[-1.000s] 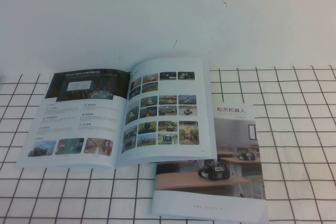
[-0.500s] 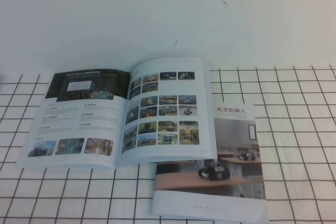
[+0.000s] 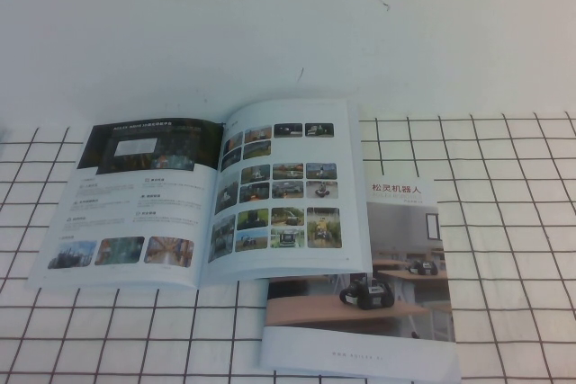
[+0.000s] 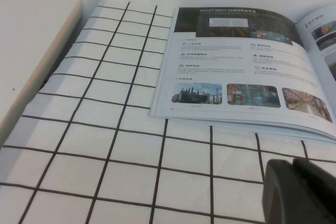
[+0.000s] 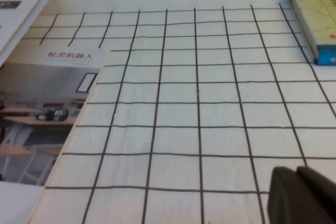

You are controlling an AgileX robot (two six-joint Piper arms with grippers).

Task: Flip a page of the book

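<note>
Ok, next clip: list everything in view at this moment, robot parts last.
Thin glossy stapled booklet, open: one, white pages, on the checked cloth at centre-left, its right edge lying over the closed booklet.
Glossy white leaf with dark banner photo: one, lying flat as the open booklet's left-hand face.
Leaf with a grid of small photos: one, white, the right-hand face.
Closed booklet with room-photo cover: one, grey and wood tones, front right.
White cloth with black grid lines: one, covering the table.
Flat box with a blue edge: one, pale yellow, far on the robot's right, seen only in the right wrist view.
Left gripper: dark, low over the cloth near the open booklet's front edge.
Right gripper: dark, shut, over bare cloth.
</note>
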